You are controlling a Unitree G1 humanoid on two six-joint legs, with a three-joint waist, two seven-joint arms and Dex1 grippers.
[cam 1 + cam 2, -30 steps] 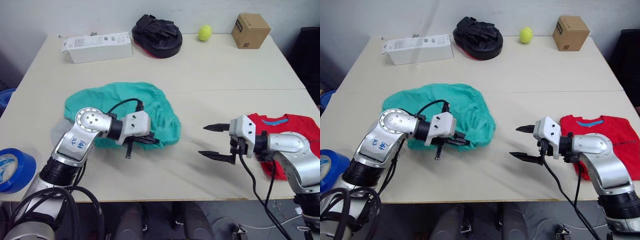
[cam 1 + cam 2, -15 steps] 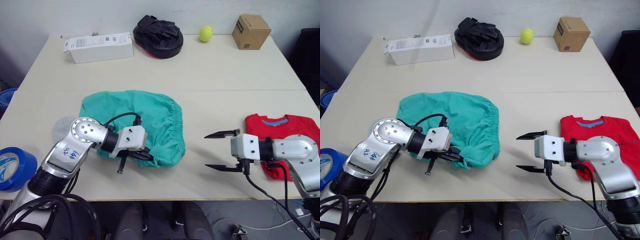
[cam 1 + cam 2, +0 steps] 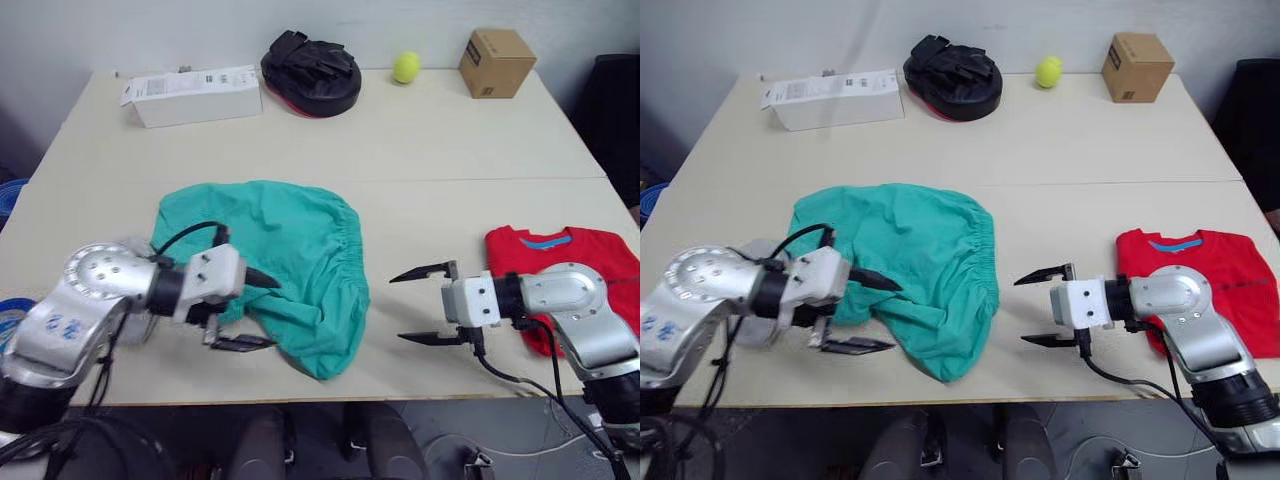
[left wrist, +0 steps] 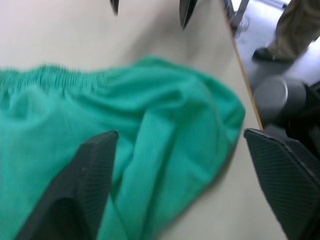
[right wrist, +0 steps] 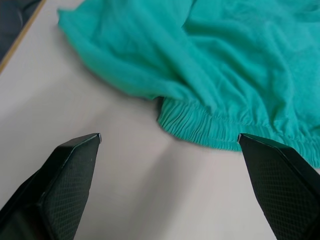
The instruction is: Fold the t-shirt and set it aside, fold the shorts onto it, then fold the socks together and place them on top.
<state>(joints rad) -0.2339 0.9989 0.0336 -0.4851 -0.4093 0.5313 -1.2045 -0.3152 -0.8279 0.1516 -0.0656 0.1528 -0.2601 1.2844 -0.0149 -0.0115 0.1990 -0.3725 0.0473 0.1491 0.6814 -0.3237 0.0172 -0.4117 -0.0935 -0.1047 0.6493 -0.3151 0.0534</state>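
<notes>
From my seat I see a blue tape roll point(image 3: 8, 312) at the table's far left edge, partly hidden behind my left arm, and just past it a small patch of pale grey point(image 3: 762, 250) peeks out beside the arm; that may be the socks, but I cannot tell for certain. My left gripper point(image 3: 255, 312) hangs at the near left side of the shorts point(image 3: 290, 260), its two black fingers spread wide and holding nothing, one tip hovering above the teal fabric and the other over bare table just beside the cloth. The shorts lie crumpled on the near middle of the table point(image 3: 400, 140), elastic waistband running down their right side, one corner reaching toward the front edge. Behind them, along the back, I have a white box point(image 3: 195, 93), a black padded mitt point(image 3: 312, 70), a yellow-green ball point(image 3: 406, 67) and a cardboard box point(image 3: 497, 62). Right of the shorts, across a strip of bare table, my right gripper point(image 3: 430, 305) points at the waistband with its fingers wide apart and empty. Behind that arm the t-shirt point(image 3: 590, 255) lies flat near the right edge, blue neckline facing the back
</notes>
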